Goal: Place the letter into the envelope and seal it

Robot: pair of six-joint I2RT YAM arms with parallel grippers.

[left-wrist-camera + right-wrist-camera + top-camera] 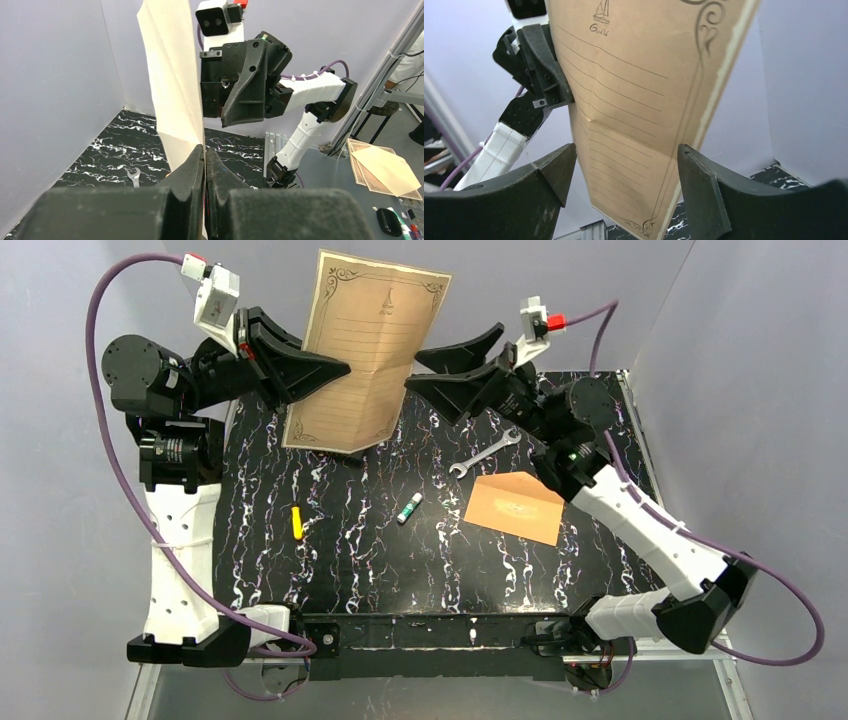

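The letter (365,350) is off the table, held upright and slightly tilted over the far left part of the black marbled table (350,570). Its printed, lined face is turned toward the right arm, and a soft crease runs across its middle. The left gripper (343,369) pinches the sheet at its left edge about halfway down. In the left wrist view the two fingers (192,167) are pressed flat together with the paper rising from between them.

The right gripper (454,357) hangs at the same height just to the right of the sheet, its jaws spread wide and holding nothing. In the right wrist view the lower part of the letter fills the gap between the two fingers (549,175). From above, the nearer fingertip sits right at the sheet's right edge. It may be brushing the paper, but the views do not settle whether they touch.

The envelope (515,505) lies flat on the right side of the table, near the right arm's forearm and well apart from the letter. A silver wrench (485,452) lies just beyond the envelope's far edge. A small white-and-green cylinder (409,508) rests near the table's middle, to the left of the envelope. A small yellow object (296,521) lies further left, on the near side of the raised sheet.
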